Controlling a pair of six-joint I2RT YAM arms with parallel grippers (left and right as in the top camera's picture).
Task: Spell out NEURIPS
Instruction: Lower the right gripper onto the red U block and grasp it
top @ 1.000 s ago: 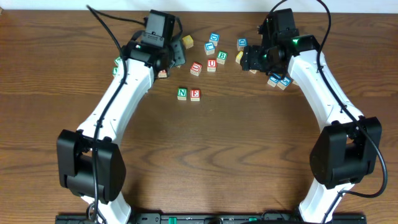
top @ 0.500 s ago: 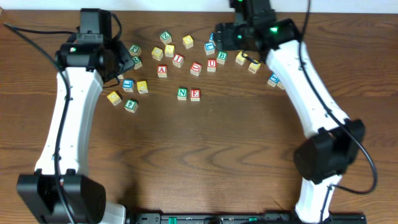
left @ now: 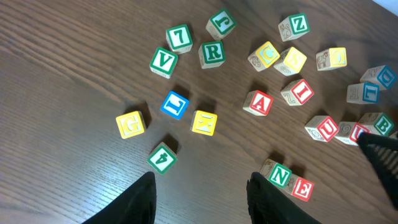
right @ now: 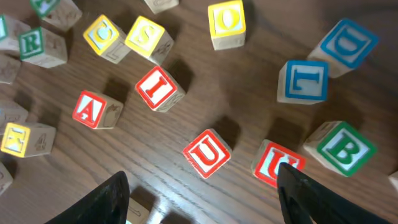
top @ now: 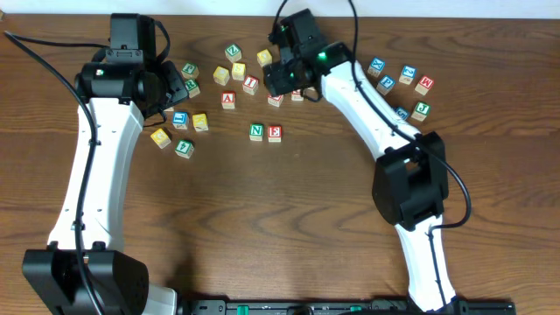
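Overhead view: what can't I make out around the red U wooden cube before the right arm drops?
- Overhead: the right gripper covers most of the red U wooden cube; both wrist views show it.
- Right wrist: a second red-faced wooden cube sits partly behind a black finger; letter uncertain.
- Left wrist: the green B wooden cube is partly behind the right gripper.
- Overhead: letters on the far-right cluster of cubes are too small to read.

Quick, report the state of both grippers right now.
Left gripper: open, nothing between its fingers.
Right gripper: open wide, holding nothing.
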